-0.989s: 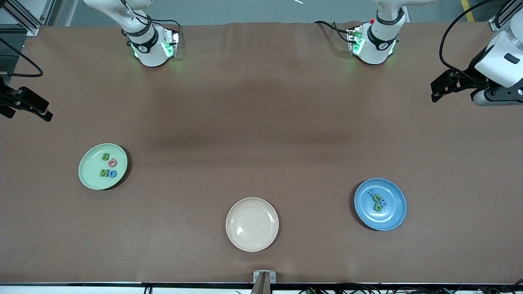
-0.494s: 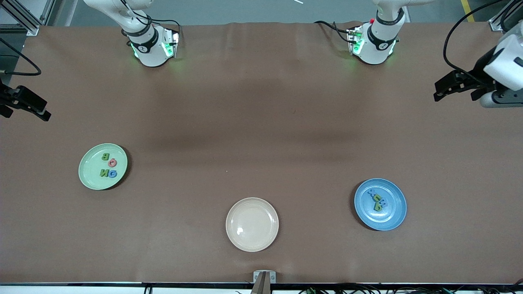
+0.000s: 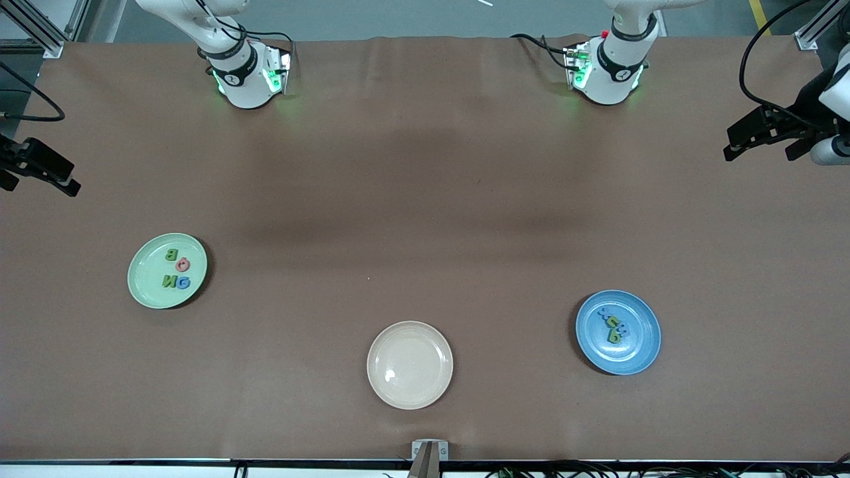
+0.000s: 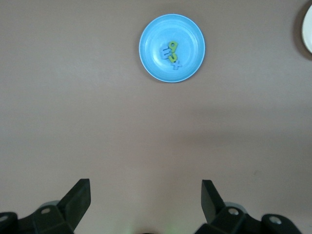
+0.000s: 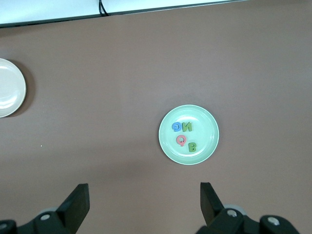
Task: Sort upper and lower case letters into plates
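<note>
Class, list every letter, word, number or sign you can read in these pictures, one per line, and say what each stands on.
"B", green foam letter, on the pale mint green round plate.
"Q", pinkish-red foam letter, same plate.
"N", green foam letter, same plate.
"G", blue foam letter, same plate.
Green and blue foam letters heaped on the medium blue round plate: overlapping, too small to read surely.
Cream-beige round plate: no text.
</note>
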Controlling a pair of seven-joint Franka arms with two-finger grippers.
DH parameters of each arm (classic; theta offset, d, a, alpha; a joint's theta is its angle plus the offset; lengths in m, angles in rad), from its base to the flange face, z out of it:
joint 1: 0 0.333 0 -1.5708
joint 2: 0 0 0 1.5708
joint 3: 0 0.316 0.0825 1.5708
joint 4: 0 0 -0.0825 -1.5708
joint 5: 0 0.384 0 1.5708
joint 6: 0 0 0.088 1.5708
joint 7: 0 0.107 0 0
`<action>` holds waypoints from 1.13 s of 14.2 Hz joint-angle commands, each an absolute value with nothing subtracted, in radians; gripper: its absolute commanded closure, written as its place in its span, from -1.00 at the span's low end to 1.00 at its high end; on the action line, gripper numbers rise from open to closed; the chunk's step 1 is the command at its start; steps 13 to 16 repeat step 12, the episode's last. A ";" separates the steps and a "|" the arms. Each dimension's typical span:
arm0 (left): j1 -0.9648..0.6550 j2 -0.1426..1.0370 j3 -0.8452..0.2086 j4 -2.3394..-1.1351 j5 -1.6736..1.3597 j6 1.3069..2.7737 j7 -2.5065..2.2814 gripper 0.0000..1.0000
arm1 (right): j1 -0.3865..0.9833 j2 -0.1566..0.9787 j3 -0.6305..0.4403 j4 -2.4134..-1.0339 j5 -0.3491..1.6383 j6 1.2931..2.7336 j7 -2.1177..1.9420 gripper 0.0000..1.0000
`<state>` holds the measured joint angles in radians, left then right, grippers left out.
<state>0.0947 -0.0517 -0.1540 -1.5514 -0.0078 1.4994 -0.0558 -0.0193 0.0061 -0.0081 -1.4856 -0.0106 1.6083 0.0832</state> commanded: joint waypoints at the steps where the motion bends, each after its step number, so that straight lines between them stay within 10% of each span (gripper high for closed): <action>1: 0.086 -0.060 -0.169 -1.545 0.023 1.496 -0.037 -1.00 | -0.029 0.002 -0.002 -1.482 -0.009 1.601 0.080 -1.00; 16: 0.087 -0.061 -0.172 -1.545 0.023 1.480 -0.035 -1.00 | -0.028 0.002 -0.002 -1.482 -0.009 1.605 0.080 -1.00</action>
